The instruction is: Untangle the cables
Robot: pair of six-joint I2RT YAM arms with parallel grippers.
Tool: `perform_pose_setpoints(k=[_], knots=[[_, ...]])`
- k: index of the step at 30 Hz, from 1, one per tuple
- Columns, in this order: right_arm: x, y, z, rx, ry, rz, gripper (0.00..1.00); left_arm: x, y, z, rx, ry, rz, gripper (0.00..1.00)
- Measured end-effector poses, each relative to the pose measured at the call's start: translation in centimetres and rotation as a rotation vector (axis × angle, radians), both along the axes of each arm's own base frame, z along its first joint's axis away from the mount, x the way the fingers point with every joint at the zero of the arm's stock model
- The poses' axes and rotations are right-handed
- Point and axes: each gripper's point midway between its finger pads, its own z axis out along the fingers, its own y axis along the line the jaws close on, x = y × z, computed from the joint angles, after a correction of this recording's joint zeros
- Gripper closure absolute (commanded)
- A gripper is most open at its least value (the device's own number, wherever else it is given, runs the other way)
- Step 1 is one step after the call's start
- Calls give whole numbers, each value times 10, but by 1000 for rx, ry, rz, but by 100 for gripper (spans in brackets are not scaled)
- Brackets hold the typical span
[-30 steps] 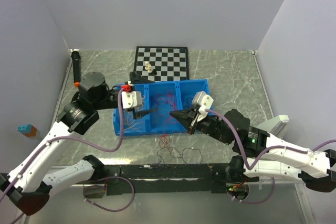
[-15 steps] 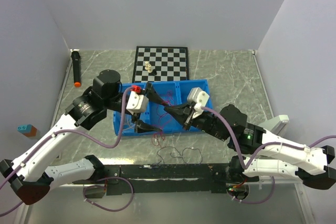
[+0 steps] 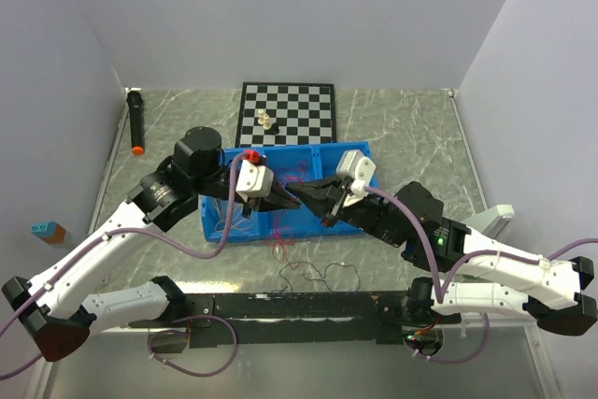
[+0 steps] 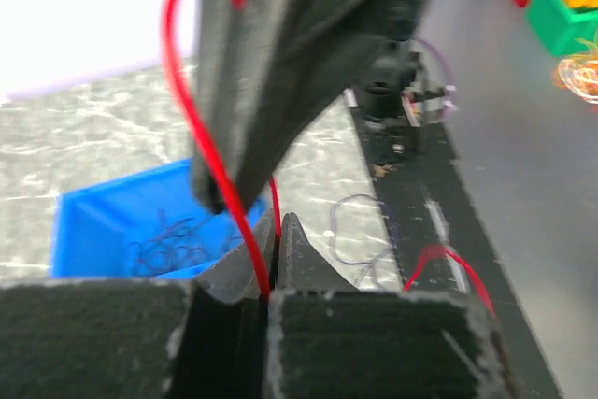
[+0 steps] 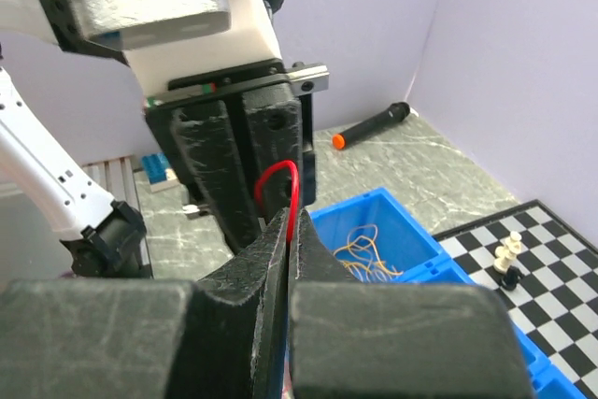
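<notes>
Tools met over the blue bin.
Your left tool and right tool were both clamped shut on one red cable strung left-to-right between them.

White arms w/ black joints, mauve hoses, black rough-textured gripper fingers.

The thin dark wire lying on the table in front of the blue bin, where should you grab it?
Come down from above and pinch one loop of the thin dark wire. It lies flat on the grey marbled table, clear of the blue plastic bin, so a sideways approach would likely push it along; jaws straddling the strand should catch it.
</notes>
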Motion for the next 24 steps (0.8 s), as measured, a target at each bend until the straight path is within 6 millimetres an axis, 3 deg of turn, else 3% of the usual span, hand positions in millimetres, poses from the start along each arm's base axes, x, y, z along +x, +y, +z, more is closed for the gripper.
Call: perform_pose_setpoints(k=[1, 2, 6, 9, 12, 16, 21, 24], knots=[[0, 0, 2, 6, -2, 1, 99, 3, -1, 1, -5, -9, 14, 99], [-1, -1, 3, 11, 0, 2, 90, 6, -1, 3, -10, -18, 26, 99], [-1, -8, 0, 31, 34, -10, 45, 16, -2, 11, -23, -55, 70, 99], [-2, -22, -18, 37, 77, -35, 19, 23, -3, 32, -44, -118, 98, 99], [-3, -36, -45, 33, 131, -61, 11, 29, -2, 68, -83, -209, 118, 99], [-4, -47, -97, -27, 227, -91, 7, 29, 3, 120, -153, -330, 130, 99], [-8, -47, -155, -115, 345, -98, 0, 25, 8, 146, -193, -395, 133, 99], [-13, -42, -206, -205, 438, -97, 0, 26, 7, 149, -193, -399, 137, 99]])
